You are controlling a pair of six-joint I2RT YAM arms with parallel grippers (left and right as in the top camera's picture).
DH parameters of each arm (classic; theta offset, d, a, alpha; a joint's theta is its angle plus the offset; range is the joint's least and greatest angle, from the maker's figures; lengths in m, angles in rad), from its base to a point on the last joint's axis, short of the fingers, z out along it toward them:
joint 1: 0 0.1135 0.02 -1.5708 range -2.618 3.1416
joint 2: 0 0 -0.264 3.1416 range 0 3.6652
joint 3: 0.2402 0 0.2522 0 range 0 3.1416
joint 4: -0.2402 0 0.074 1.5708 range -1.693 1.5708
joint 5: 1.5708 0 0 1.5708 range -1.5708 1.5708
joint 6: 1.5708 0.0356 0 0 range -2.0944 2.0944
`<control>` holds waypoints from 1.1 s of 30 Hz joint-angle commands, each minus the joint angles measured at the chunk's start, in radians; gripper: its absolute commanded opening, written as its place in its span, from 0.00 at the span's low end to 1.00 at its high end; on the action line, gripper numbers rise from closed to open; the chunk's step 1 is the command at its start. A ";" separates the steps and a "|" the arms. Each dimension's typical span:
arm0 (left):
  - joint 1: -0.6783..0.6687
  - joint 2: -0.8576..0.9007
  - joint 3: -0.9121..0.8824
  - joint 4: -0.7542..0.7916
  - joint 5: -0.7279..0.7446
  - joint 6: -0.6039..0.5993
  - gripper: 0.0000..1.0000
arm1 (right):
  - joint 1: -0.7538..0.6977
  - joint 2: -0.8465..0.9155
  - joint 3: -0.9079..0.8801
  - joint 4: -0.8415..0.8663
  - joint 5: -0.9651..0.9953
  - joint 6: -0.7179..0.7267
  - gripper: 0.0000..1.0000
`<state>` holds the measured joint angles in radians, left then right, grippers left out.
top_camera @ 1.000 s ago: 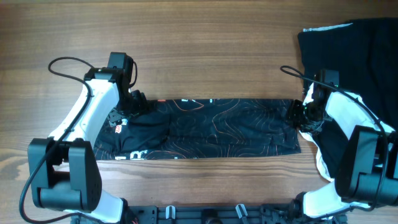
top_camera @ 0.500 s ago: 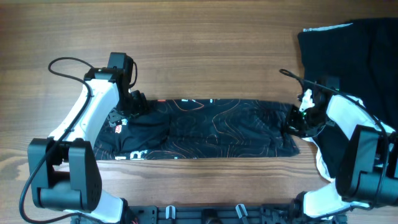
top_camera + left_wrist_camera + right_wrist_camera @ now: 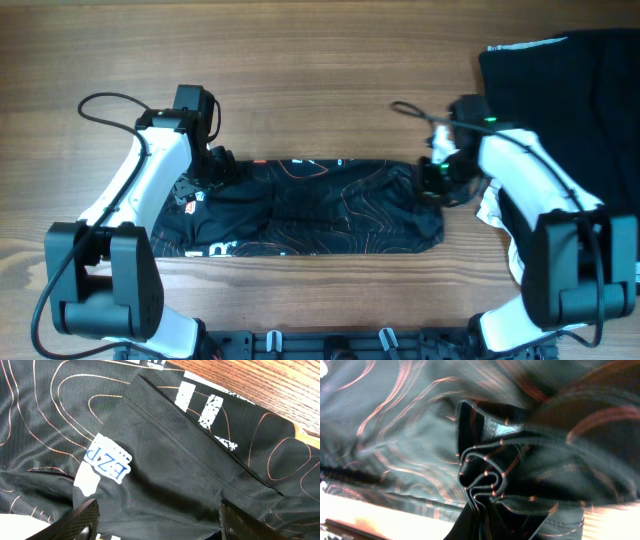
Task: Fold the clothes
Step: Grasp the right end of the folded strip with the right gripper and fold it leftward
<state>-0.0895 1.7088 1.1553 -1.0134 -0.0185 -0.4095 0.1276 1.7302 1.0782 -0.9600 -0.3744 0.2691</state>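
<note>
- One jersey [image 3: 320, 210] lies as a long folded band close to the near edge of the counter [image 3: 330, 70], a little left of its middle. Small logos show at its left end.
- Over that left end I have the left gripper [image 3: 214, 168] hovering low, its fingers [image 3: 84, 521] spread wide and clamping nothing. It hovers there without pinning the end.
- At the band's right end the right gripper [image 3: 437, 180] is clenched on the jersey. The right wrist view shows cloth gathered into tight pleats running down into the grip, and the closed fingertips show at the bottom edge. That end is bunched and raised, held so, I think, to carry it leftward over the band for the crosswise fold.
- Just right of that, a white cloth [image 3: 488, 208] peeks out beside the right arm.
- Farthest off, a dark pile of clothes [image 3: 570, 80] fills the far right corner, well apart from the work.
</note>
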 commanded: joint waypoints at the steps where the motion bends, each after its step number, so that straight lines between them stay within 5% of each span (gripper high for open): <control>1: 0.005 -0.010 -0.011 0.000 -0.013 -0.018 0.77 | 0.144 -0.021 0.018 0.083 -0.076 0.132 0.04; 8: 0.005 -0.010 -0.011 0.000 -0.013 -0.018 0.77 | 0.393 -0.019 0.018 0.330 -0.076 0.285 0.04; 24: 0.005 -0.010 -0.011 -0.001 -0.012 -0.018 0.77 | 0.491 -0.019 0.017 0.362 -0.103 0.291 0.05; 25: 0.005 -0.010 -0.011 -0.001 -0.012 -0.018 0.77 | 0.509 -0.019 0.017 0.377 -0.101 0.290 0.12; 26: 0.005 -0.010 -0.011 -0.001 -0.012 -0.018 0.77 | 0.511 -0.019 0.017 0.385 -0.098 0.290 0.30; 33: 0.005 -0.010 -0.011 -0.012 -0.013 -0.017 0.77 | 0.443 -0.021 0.018 0.192 0.213 0.261 0.38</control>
<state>-0.0895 1.7088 1.1534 -1.0225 -0.0181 -0.4095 0.6113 1.7279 1.0847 -0.7136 -0.3305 0.5377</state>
